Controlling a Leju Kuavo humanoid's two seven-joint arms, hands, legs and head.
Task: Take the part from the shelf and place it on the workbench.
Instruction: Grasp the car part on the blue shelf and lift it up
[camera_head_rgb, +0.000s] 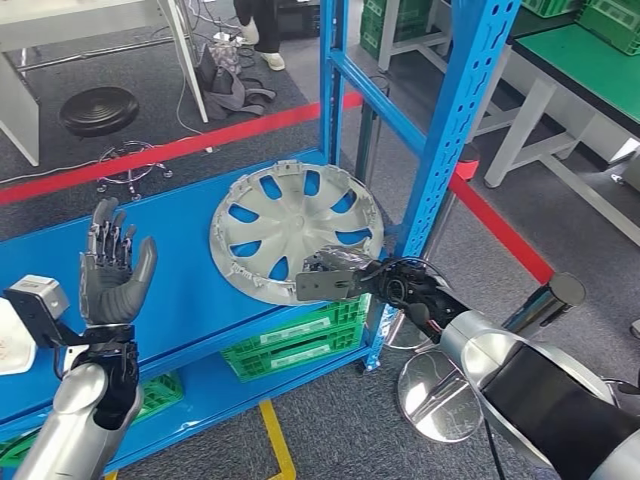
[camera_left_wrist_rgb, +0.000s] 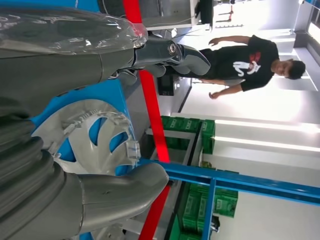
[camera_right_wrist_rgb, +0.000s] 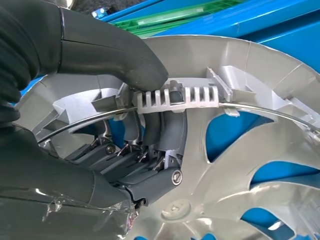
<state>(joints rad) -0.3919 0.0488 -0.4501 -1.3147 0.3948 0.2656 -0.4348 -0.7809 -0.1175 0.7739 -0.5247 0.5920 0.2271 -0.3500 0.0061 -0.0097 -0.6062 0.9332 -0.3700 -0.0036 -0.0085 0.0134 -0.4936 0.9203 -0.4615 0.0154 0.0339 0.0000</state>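
My right hand (camera_head_rgb: 343, 281) pinches the rim of the silver wheel cover (camera_head_rgb: 290, 225), fingers (camera_right_wrist_rgb: 151, 127) hooked through it, thumb on top. The cover lies on the blue shelf (camera_head_rgb: 181, 260). My left hand (camera_head_rgb: 113, 270) is raised, fingers spread.

The floor is grey carpet (camera_head_rgb: 317, 420) with red barrier belts strung above it and a yellow line (camera_head_rgb: 275, 440) on it. A black round stool (camera_head_rgb: 99, 110) stands near a white table (camera_head_rgb: 23, 40). At the right there is a green-topped workbench (camera_head_rgb: 589, 60) on white legs, and green crates (camera_head_rgb: 302, 340) sit low in the blue rack (camera_head_rgb: 453, 110).
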